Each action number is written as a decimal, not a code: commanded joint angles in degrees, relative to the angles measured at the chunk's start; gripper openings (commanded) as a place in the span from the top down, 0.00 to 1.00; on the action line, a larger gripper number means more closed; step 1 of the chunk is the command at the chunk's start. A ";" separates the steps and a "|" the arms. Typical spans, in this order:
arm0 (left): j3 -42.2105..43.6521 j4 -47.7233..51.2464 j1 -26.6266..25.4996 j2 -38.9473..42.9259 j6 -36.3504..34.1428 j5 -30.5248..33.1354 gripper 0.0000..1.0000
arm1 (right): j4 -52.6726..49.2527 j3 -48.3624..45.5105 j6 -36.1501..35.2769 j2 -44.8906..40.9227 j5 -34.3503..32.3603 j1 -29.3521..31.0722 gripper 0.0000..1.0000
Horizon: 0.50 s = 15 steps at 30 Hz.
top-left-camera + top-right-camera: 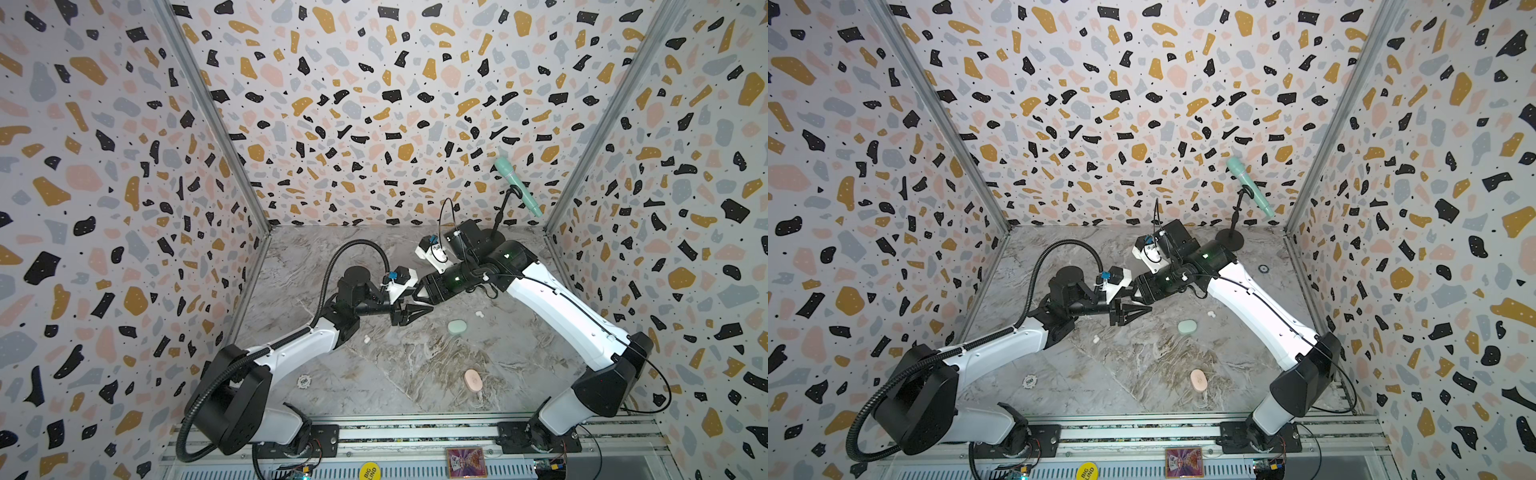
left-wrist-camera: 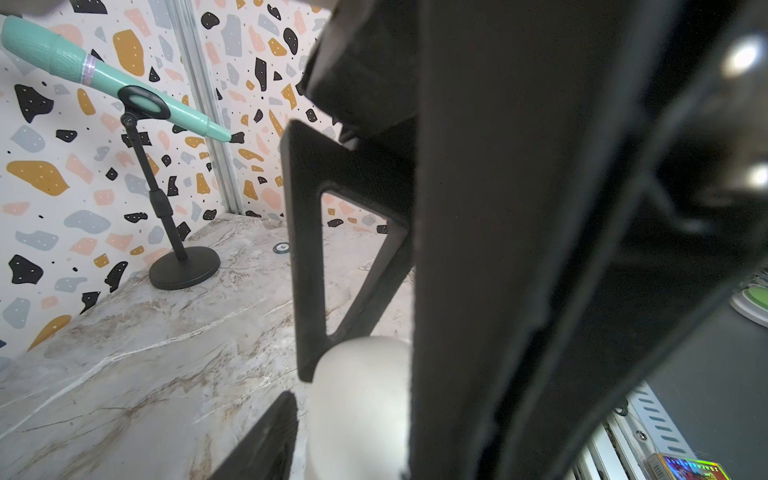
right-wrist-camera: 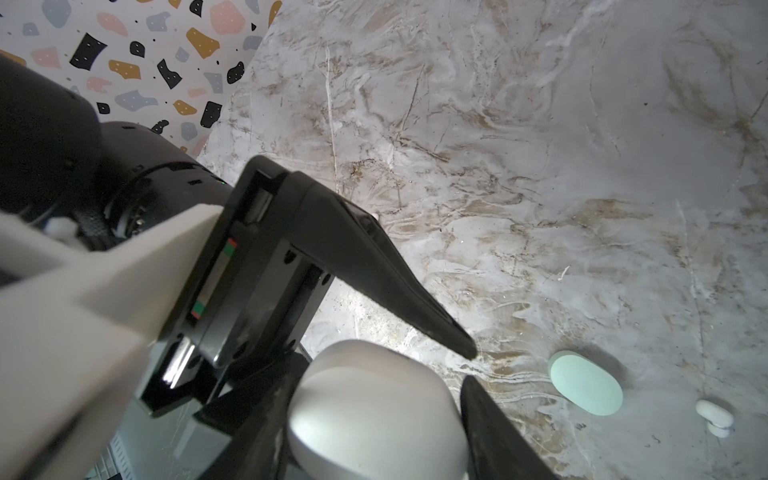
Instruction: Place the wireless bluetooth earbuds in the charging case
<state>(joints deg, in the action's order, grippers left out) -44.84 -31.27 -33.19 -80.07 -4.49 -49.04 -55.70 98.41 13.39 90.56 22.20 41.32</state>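
Note:
Over the middle of the table my right gripper (image 1: 415, 298) is shut on a white charging case (image 3: 374, 415), which is partly hidden in both top views. My left gripper (image 1: 428, 309) meets it from the left, its fingers standing either side of the same case (image 2: 361, 407). A thin strip of table shows between one left finger (image 2: 266, 440) and the case. A white earbud (image 1: 367, 339) lies under the left forearm. Another white earbud (image 3: 715, 415) lies beside the shut mint case (image 1: 457, 326). A shut pink case (image 1: 473, 380) lies nearer the front.
A mint microphone (image 1: 517, 187) on a black stand (image 2: 185, 268) is in the back right corner. A white poker chip (image 1: 304, 380) lies at the front left, a dark chip (image 1: 1262, 269) at the right wall. A colourful card (image 1: 465, 461) sits on the front rail.

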 commanded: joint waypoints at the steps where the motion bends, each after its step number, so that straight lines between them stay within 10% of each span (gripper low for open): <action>1: -1.48 -1.82 -0.36 0.21 -0.85 -0.80 0.37 | -0.46 2.32 0.23 -0.43 1.17 0.16 0.46; 15: -0.65 -4.50 -0.47 1.21 0.65 -0.09 0.47 | -1.09 3.58 1.12 0.28 2.33 0.16 0.46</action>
<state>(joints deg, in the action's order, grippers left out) -44.84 -31.94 -33.47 -80.05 -4.47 -48.99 -55.79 99.81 14.06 91.00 23.77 41.32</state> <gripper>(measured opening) 0.527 0.607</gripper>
